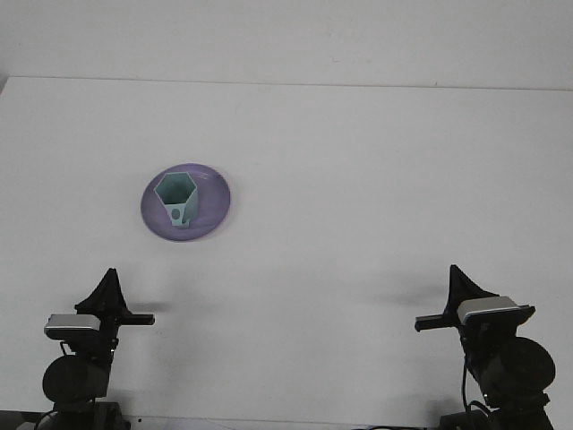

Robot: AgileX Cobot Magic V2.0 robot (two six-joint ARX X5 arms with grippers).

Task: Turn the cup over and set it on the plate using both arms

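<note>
1. Front view, the table: a plain white table [358,179] fills nearly the whole picture, its far edge running straight across below a pale wall [286,36].

2. Front view, the plate: a round purple plate [211,213] lies flat on the left half of the table, roughly midway between the near and far edges.

3. Front view, the cup: a teal hexagonal cup [176,199] stands upright on the plate with its open mouth facing up, so the six-sided rim and the hollow inside are plain to see. It sits a little left of the plate's middle. A small handle with a round hole points toward the near side.

4. Front view, the left arm: the left gripper [111,293] is at the near left corner of the table, well apart from the plate and cup. It holds nothing. Its dark fingers rise to a single point from this angle, so I cannot tell whether the claw is open or closed.

5. Front view, the right arm: the right gripper [460,287] is at the near right corner, far from the plate and with nothing in it. It too shows as one dark peak above its grey-capped wrist, and the state of its claw cannot be told.
</note>
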